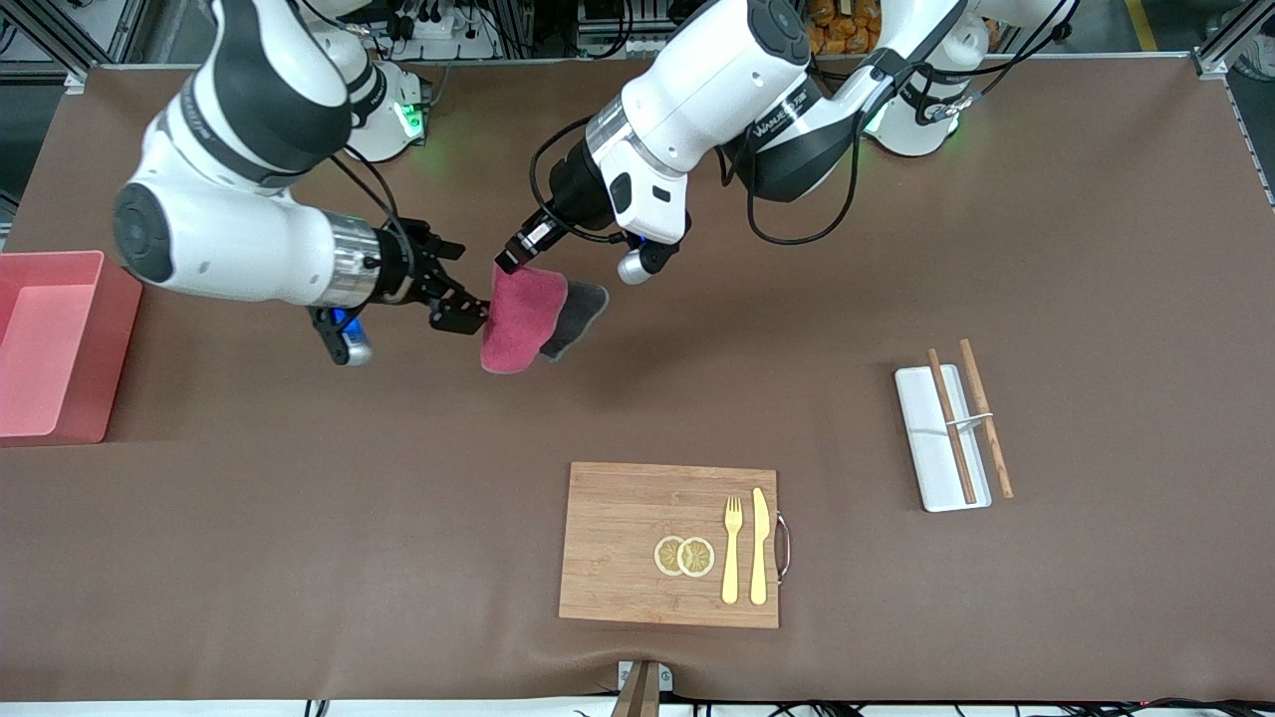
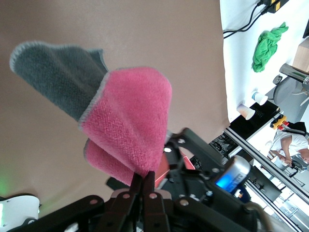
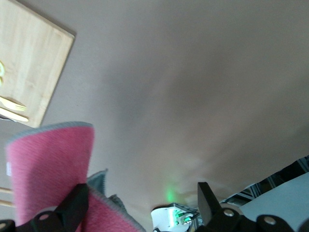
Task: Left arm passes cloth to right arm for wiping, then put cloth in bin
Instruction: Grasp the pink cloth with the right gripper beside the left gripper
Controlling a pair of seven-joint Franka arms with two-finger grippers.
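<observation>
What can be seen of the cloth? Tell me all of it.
The cloth is a soft, nubbly towel, crimson-pink with a dark grey part edged in pale stitching. It hangs folded in the air over bare brown table, between the two arms. The left gripper is shut on its upper corner. The right gripper is open at its edge, one finger in front of the pink fold and the other clear of it, not closed on it.

arms: two, left arm (image 1: 757, 90) and right arm (image 1: 229, 199)
cloth (image 1: 523, 319): one
bin (image 1: 50, 344): one
wooden board (image 1: 637, 528): one
white tray (image 1: 931, 448): one
chopsticks (image 1: 986, 418): two
lemon slices (image 1: 684, 556): two
fork (image 1: 732, 548): one
knife (image 1: 760, 546): one
</observation>
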